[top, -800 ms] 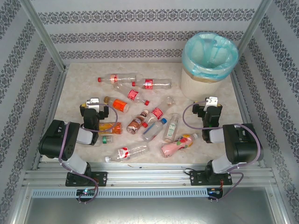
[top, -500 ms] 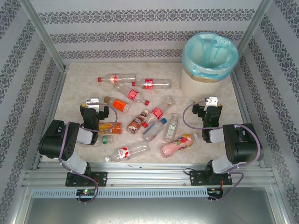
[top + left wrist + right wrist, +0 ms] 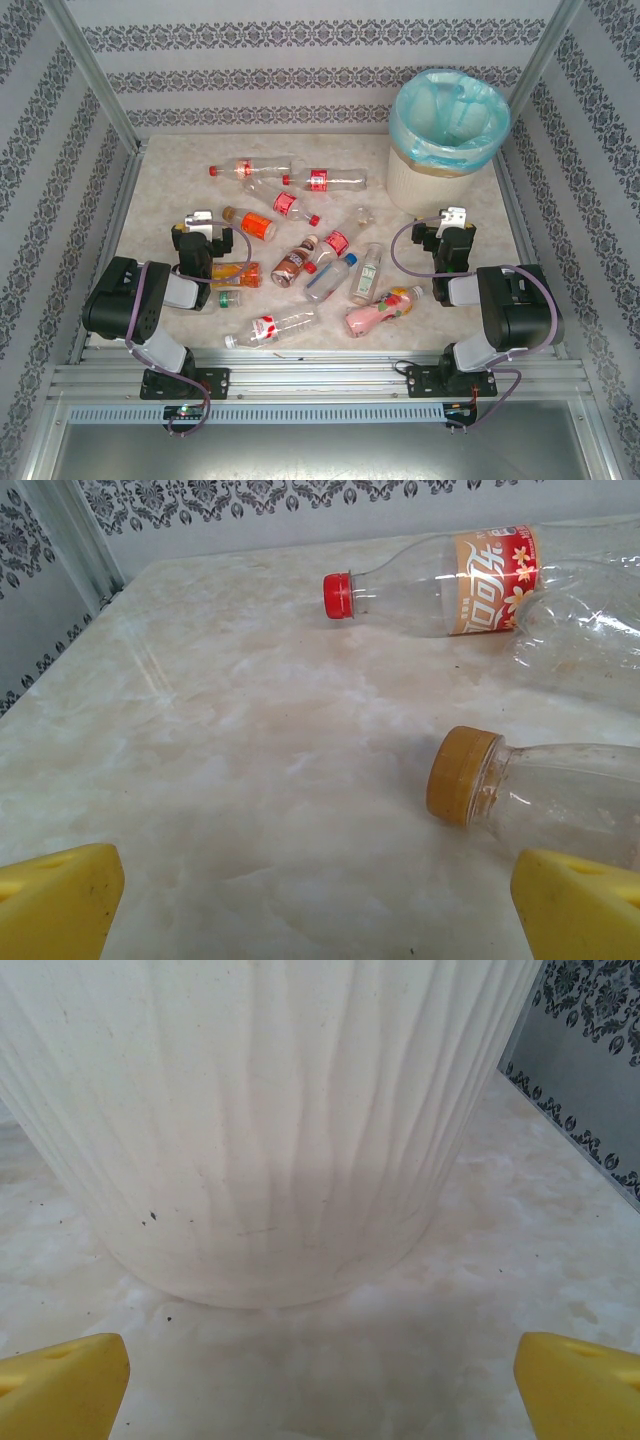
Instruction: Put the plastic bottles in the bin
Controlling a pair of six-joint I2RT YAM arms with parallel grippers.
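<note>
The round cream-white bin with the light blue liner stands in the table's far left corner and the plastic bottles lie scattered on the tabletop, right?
No: the round cream-white bin with the light blue liner stands in the far right corner, as the top external view shows. The plastic bottles do lie scattered on the tabletop.

About thirteen plastic bottles (image 3: 382, 310), one bin (image 3: 425, 188), one blue liner (image 3: 440, 158), two robot arms (image 3: 135, 300), two grippers, the left gripper (image 3: 198, 220) and the right gripper (image 3: 455, 217), one table (image 3: 160, 190).

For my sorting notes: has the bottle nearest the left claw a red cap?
No, the nearest bottle has a mustard-yellow cap; the red-capped bottle lies farther away.
</note>
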